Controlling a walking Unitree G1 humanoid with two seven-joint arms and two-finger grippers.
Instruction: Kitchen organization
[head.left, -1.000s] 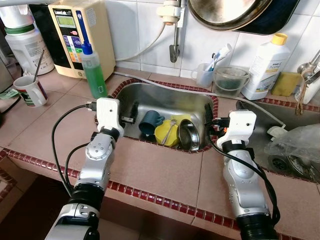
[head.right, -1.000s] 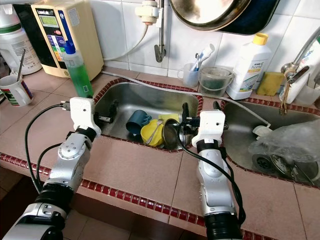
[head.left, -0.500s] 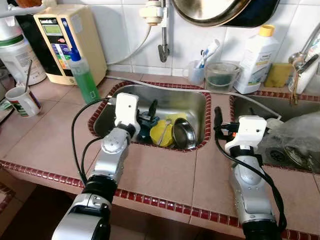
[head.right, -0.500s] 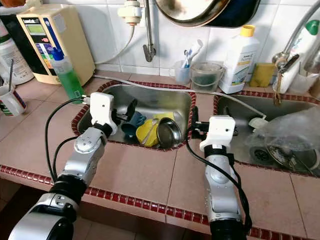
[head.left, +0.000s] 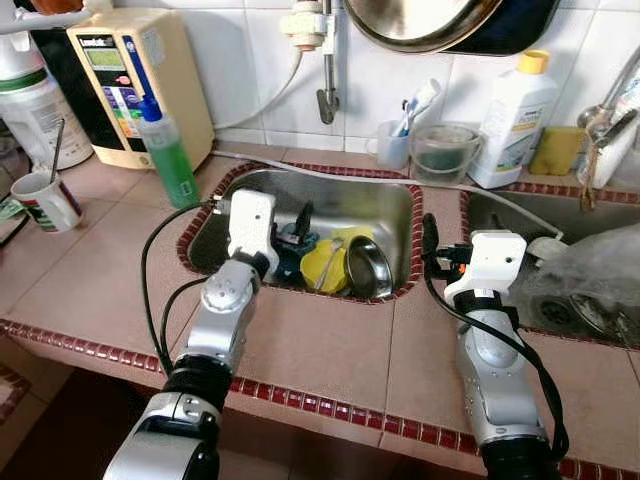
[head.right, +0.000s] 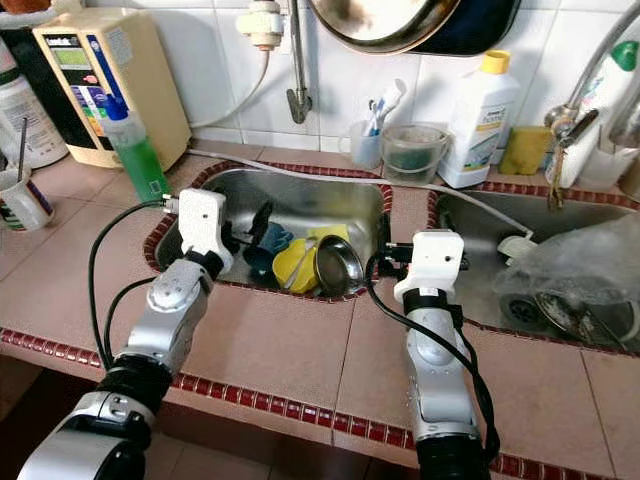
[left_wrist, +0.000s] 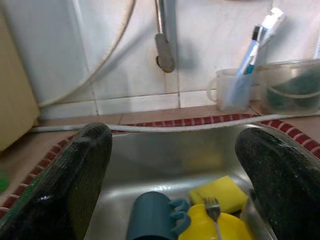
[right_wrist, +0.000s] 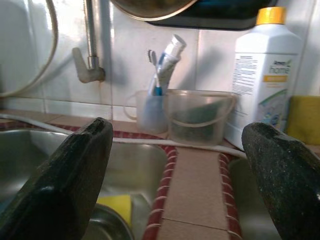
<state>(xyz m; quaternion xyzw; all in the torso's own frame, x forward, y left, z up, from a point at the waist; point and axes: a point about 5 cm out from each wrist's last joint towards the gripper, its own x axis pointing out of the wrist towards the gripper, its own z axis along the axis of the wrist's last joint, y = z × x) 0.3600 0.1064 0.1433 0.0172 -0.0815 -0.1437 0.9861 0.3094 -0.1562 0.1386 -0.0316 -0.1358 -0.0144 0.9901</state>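
My left gripper (left_wrist: 175, 185) hangs over the near left part of the steel sink (head.left: 370, 200), fingers spread wide, grasping nothing — the blue cup (left_wrist: 150, 217) lies just beyond them, touching the yellow bowl (left_wrist: 212, 230) that carries a fork (left_wrist: 214, 210). A steel bowl (head.left: 368, 268) leans beside these. My right gripper (right_wrist: 175, 185) is released too, above the tiled divider (right_wrist: 192, 185) between the basins.

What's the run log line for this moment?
left tool: open, over blue cup in sink | right tool: open, above counter
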